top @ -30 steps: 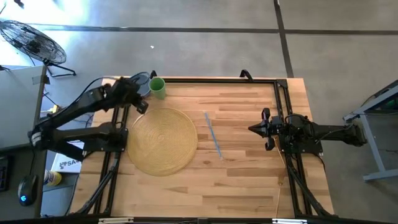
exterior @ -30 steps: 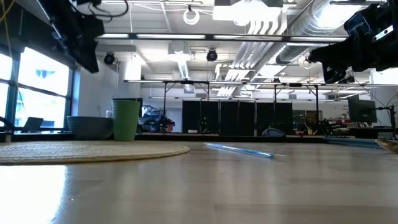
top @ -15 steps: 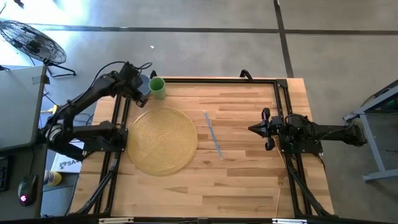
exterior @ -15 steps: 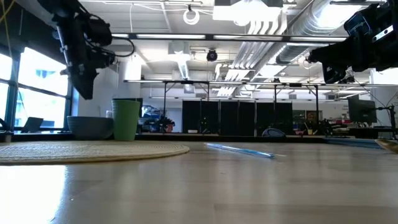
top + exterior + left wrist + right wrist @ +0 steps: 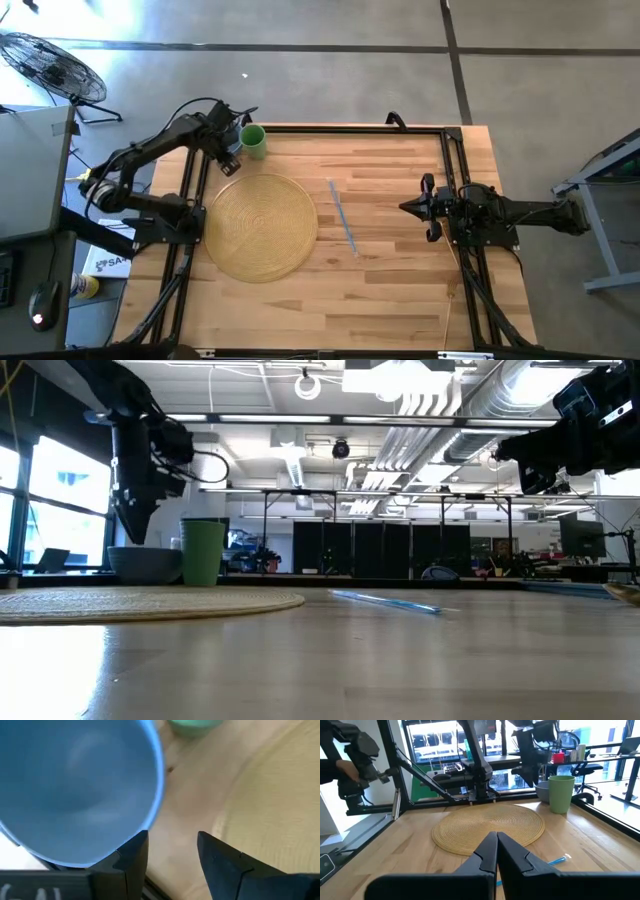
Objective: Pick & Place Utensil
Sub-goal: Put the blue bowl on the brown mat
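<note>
Left end effector released, fingers apart, beside blue bowl and green cup at bench corner. Round woven mat next. Blue utensil flat mid-bench. Right end effector clenched, raised right of utensil.

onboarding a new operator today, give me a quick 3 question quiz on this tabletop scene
1. True or false: the blue utensil lies on the woven mat.
2. Which end effector is nearest the blue bowl? A) left B) right C) neither
3. Fill in: the green cup stands near the table's ____ left corner, as the high view shows it.

Key
1. False: it lies on bare wood beside the mat.
2. A: the left end effector is open by the bowl's rim; the right end effector is shut, well away.
3. Far (top).
</note>
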`<state>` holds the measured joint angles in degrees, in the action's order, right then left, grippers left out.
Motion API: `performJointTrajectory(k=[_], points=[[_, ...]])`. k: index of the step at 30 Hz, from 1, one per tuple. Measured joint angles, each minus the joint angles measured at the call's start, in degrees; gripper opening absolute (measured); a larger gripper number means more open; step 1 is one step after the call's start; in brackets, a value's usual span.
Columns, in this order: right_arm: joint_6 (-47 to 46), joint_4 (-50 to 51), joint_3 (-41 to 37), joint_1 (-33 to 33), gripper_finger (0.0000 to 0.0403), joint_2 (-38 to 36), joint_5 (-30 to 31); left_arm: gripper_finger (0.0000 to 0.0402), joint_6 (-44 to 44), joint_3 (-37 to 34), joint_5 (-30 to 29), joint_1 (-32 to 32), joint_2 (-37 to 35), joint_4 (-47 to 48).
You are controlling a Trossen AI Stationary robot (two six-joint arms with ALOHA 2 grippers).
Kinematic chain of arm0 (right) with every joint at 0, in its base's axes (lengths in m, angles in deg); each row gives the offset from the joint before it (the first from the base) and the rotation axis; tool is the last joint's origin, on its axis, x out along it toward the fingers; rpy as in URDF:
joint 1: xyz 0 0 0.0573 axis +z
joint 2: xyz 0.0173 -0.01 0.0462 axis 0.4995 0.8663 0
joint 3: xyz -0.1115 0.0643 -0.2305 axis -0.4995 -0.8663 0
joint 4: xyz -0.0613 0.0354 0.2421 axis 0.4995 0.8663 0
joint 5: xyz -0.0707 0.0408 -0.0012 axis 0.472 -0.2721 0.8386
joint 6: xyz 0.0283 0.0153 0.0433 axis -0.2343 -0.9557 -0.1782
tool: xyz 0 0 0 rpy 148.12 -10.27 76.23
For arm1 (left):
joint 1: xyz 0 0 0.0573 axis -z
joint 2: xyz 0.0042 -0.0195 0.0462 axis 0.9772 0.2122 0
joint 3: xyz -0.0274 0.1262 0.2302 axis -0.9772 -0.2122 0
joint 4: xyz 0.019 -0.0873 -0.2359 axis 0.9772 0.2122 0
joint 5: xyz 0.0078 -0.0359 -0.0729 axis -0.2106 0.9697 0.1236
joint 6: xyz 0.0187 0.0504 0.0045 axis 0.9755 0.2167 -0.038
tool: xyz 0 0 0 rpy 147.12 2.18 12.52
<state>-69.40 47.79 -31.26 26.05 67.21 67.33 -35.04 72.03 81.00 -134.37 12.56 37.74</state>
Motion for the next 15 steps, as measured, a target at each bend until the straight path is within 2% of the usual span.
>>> performJointTrajectory(k=[4,9,15], points=[[0.0,0.0,0.0,0.0,0.0000,0.0,0.0,0.0166,-0.1,0.0,-1.6,0.0,2.3,-2.2],[0.0,0.0,0.0,0.0,0.0000,0.0,0.0,0.0166,0.0,1.2,-0.6,2.2,2.3,-2.2],[0.0,0.0,0.0,0.0,0.0000,0.0,0.0,0.0166,0.2,2.1,-2.9,3.8,2.5,-2.7]])
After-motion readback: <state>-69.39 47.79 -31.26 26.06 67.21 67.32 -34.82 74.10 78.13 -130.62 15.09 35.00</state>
